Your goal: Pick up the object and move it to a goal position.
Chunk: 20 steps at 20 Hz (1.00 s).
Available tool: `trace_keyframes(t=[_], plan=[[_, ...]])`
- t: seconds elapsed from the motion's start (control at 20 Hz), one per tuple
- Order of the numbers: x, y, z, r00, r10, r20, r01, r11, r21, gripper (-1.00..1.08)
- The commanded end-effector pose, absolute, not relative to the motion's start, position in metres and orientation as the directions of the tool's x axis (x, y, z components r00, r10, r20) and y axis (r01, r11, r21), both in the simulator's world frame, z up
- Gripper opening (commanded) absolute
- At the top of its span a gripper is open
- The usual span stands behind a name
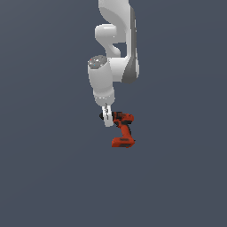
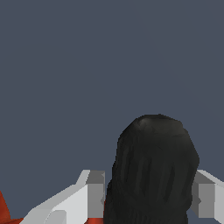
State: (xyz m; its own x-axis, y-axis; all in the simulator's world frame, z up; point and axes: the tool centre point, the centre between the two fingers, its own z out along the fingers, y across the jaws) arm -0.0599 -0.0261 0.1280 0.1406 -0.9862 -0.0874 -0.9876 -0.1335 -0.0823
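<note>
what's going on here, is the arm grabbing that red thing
Yes. A white robot arm reaches down to a small red cordless drill, and its gripper sits at the drill's black nose. In the wrist view one finger stands on each side of that nose, close against it, so the grip looks closed on the drill. The red battery block is at the lower end. Whether the drill is resting on the grey surface or already lifted cannot be told.

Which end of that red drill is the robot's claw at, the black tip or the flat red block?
The black nose. The gripper straddles it, a finger on each side; the battery block is at the drill's far end.
</note>
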Motion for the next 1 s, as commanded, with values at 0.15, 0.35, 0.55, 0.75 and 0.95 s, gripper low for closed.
trace_keyframes(t=[0.15, 0.35, 0.55, 0.75, 0.95], plan=[[-0.030, -0.033, 0.175, 0.141, -0.986, -0.085, -0.987, -0.133, -0.089, -1.00], [-0.015, -0.037, 0.198, 0.142, -0.986, -0.087, -0.987, -0.134, -0.090, -1.00], [-0.004, -0.039, 0.213, 0.142, -0.986, -0.088, -0.987, -0.134, -0.090, -1.00], [0.003, -0.040, 0.221, 0.143, -0.986, -0.090, -0.987, -0.135, -0.091, -1.00], [0.005, -0.040, 0.224, 0.143, -0.986, -0.090, -0.987, -0.135, -0.091, -1.00]])
